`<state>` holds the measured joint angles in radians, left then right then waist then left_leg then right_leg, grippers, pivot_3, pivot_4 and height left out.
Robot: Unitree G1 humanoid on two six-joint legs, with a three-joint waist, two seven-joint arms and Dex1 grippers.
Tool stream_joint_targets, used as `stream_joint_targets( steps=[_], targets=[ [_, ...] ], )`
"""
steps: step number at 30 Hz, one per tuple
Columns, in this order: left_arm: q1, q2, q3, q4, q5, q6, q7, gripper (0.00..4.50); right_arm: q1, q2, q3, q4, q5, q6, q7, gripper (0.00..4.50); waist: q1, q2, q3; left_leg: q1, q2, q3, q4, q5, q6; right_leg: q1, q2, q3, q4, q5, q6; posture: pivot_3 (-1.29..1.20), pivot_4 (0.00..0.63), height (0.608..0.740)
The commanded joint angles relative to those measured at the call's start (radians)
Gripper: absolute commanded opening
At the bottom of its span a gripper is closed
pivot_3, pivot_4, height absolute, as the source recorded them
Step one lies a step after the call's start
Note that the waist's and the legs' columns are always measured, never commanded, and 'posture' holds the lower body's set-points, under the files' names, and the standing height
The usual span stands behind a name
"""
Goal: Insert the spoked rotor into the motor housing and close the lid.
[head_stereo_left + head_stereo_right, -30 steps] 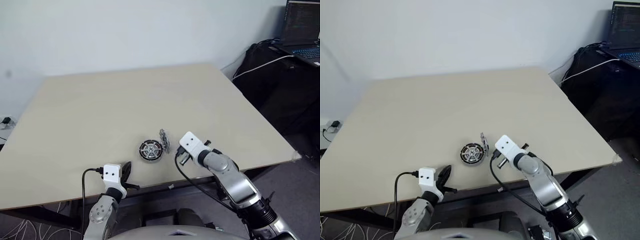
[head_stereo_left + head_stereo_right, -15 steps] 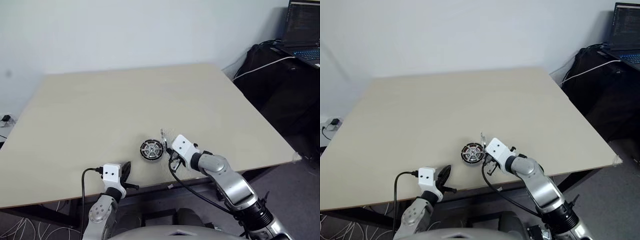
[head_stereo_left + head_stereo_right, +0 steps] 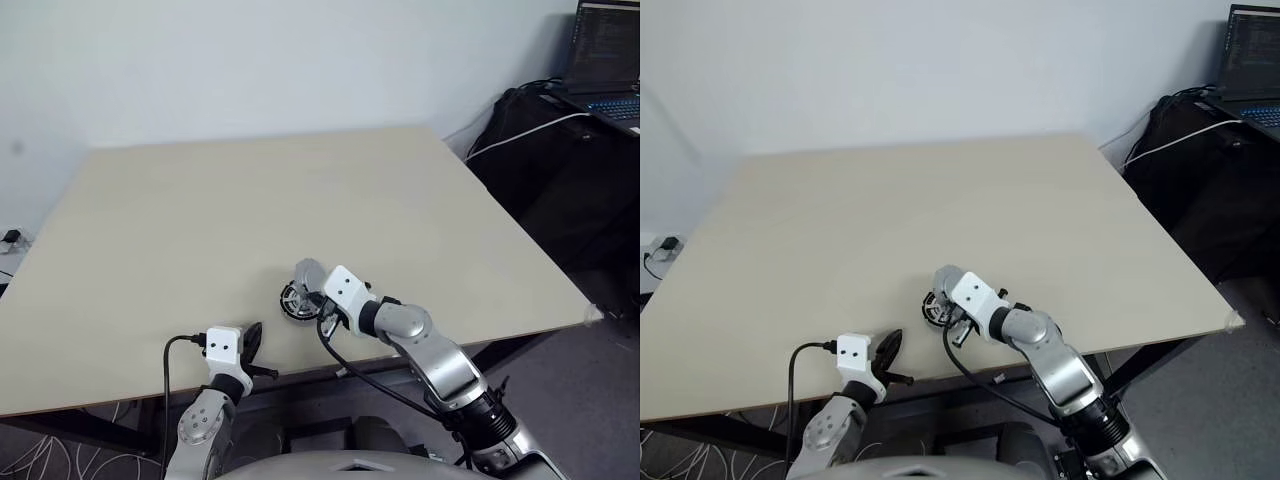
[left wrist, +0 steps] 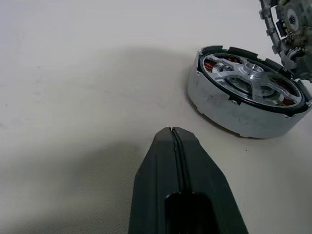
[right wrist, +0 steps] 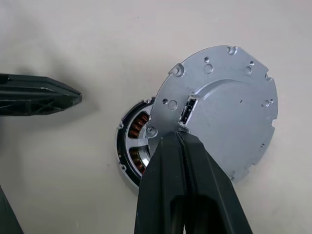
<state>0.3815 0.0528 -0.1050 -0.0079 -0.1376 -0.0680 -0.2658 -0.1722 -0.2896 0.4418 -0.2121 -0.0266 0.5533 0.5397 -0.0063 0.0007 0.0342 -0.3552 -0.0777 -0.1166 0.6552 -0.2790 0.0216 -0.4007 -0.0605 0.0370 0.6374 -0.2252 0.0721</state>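
The right tool (image 5: 179,139), fingers pinched on the dull grey round metal lid (image 5: 224,109), holds it tilted over the round copper-wound motor housing (image 4: 247,100), the shiny spoked rotor (image 4: 251,78) seated inside, on the beige counter (image 3: 200,220). The left tool (image 4: 174,132) rests pressed together nearby.

No readable text, labels or numbers anywhere.

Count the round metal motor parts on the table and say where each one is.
2. The motor housing, with the spoked rotor seated inside it, lies near the table's front edge. The lid is held tilted over it by the right gripper. Others may be hidden.
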Motion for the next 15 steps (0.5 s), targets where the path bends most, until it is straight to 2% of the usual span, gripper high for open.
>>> stream_joint_targets(
  steps=[1,11,15],
  targets=[
    [-0.007,0.004,0.001,-0.049,-0.009,-0.004,-0.009,0.00,-0.017,0.030,-0.056,0.022,0.022,-0.065,-0.024,0.04,0.000,0.000,0.000,0.000,0.000,0.000,0.000,0.000,0.000,0.000,0.000,0.000,0.000,0.000,0.000,0.00,0.000,0.740],
    [-0.008,0.007,0.001,-0.054,-0.011,0.004,-0.011,0.00,0.010,0.079,-0.172,-0.069,0.242,-0.142,0.085,0.04,0.000,0.001,0.001,0.000,0.000,0.000,0.000,0.001,0.002,0.000,0.000,0.000,0.000,0.000,0.001,0.00,0.000,0.740],
    [-0.009,0.007,0.001,-0.055,-0.012,0.007,-0.012,0.00,0.013,0.113,-0.221,-0.066,0.270,-0.133,0.028,0.04,-0.001,0.002,0.001,0.000,0.000,0.000,0.000,0.001,0.002,0.000,0.000,0.000,0.000,0.000,0.000,0.00,0.000,0.740]
  ],
)
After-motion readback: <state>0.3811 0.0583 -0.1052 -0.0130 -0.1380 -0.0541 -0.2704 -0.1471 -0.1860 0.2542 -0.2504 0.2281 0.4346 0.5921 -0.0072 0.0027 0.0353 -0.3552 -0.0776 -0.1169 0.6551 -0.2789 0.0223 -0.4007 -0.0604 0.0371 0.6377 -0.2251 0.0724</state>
